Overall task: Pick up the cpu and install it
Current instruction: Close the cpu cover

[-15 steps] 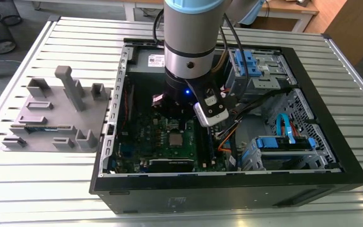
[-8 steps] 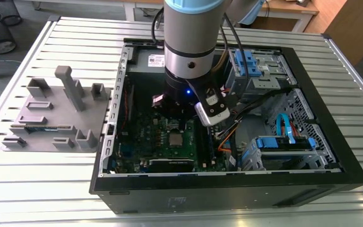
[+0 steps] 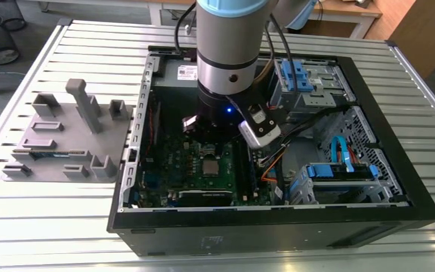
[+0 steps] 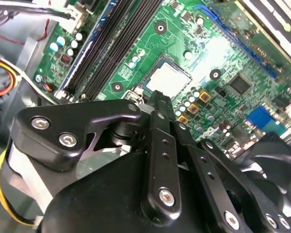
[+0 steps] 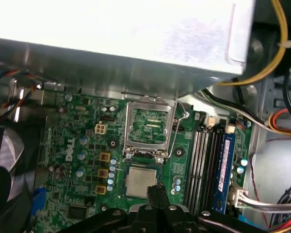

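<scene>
Hovering above seated cpu, tool narrow, empty; cpu edge hidden behind tool.

The arm is held nearly vertical near the middle of the scene, slightly toward the far side, and is pointed straight down. A small blue light is shown on the wrist. In both wrist views the end effector is seen with its fingertips closed against each other.
</scene>
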`<state>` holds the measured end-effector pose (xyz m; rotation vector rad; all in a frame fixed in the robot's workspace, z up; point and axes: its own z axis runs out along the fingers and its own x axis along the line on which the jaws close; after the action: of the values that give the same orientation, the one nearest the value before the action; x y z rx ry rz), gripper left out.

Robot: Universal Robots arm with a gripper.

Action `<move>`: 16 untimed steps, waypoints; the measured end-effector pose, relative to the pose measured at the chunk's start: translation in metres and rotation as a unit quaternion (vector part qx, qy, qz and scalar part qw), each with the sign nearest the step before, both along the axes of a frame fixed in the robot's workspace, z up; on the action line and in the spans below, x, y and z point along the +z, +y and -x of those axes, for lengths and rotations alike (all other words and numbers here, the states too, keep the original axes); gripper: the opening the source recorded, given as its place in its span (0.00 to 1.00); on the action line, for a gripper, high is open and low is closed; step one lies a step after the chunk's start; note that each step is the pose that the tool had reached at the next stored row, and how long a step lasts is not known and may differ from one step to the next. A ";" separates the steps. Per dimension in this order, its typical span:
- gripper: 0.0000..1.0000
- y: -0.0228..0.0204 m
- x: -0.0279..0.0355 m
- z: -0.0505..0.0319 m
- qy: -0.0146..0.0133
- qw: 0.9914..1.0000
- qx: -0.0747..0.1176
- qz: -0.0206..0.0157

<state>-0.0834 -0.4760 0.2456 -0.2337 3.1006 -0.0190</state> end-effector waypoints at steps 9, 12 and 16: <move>0.11 0.0000 -0.0003 0.0000 0.000 0.998 0.060 0.000; 0.11 0.0000 -0.0003 0.0000 0.000 0.998 0.060 0.000; 0.11 0.0000 -0.0003 0.0000 0.000 0.998 0.062 0.000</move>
<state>-0.0834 -0.4760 0.2453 -0.4245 3.0796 -0.0160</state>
